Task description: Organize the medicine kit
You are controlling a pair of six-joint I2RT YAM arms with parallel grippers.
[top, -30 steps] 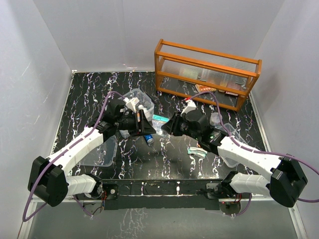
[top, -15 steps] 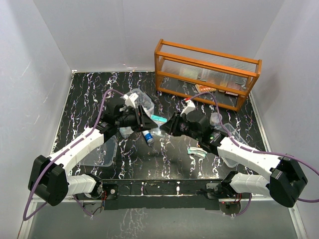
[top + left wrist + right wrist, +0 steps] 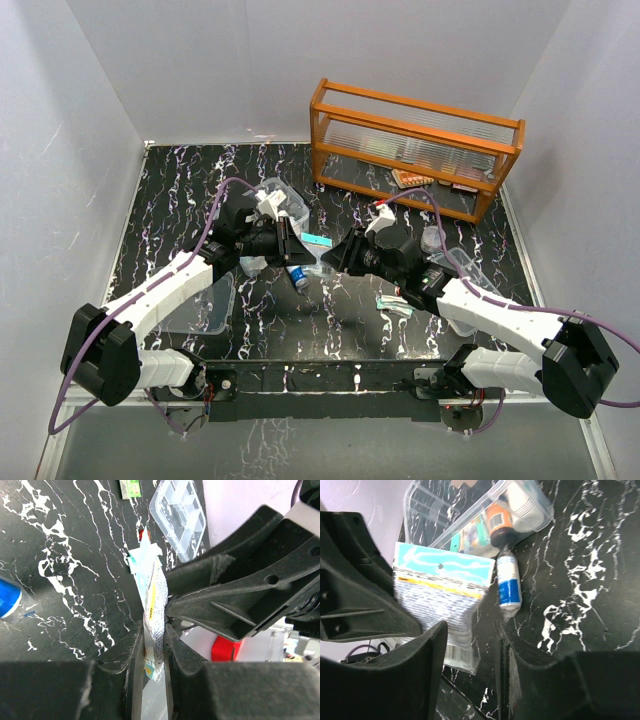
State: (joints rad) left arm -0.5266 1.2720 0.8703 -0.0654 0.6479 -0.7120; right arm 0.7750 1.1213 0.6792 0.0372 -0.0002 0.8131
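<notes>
A flat teal-and-white packet (image 3: 319, 241) hangs above the table between my two grippers. My left gripper (image 3: 151, 635) is shut on its left edge, both pads pressing the foil (image 3: 152, 595). My right gripper (image 3: 470, 640) stands open; the packet (image 3: 440, 585) rests against its left finger, with a gap to the right one. In the top view the left gripper (image 3: 297, 246) and right gripper (image 3: 336, 257) face each other closely. The medicine kit (image 3: 283, 198), a clear box (image 3: 520, 505) holding an orange-capped bottle and other items, sits just behind the left gripper.
A small blue-labelled bottle (image 3: 298, 277) lies on the table beside the kit. A green-white packet (image 3: 393, 305) lies near the right arm. A clear lid (image 3: 210, 305) sits at the left and a clear compartment tray (image 3: 462, 285) at the right. The orange rack (image 3: 415, 145) stands at the back right.
My left gripper has closed onto the packet. My right gripper's jaws have spread apart and let go of it. Both arms have shifted only slightly.
</notes>
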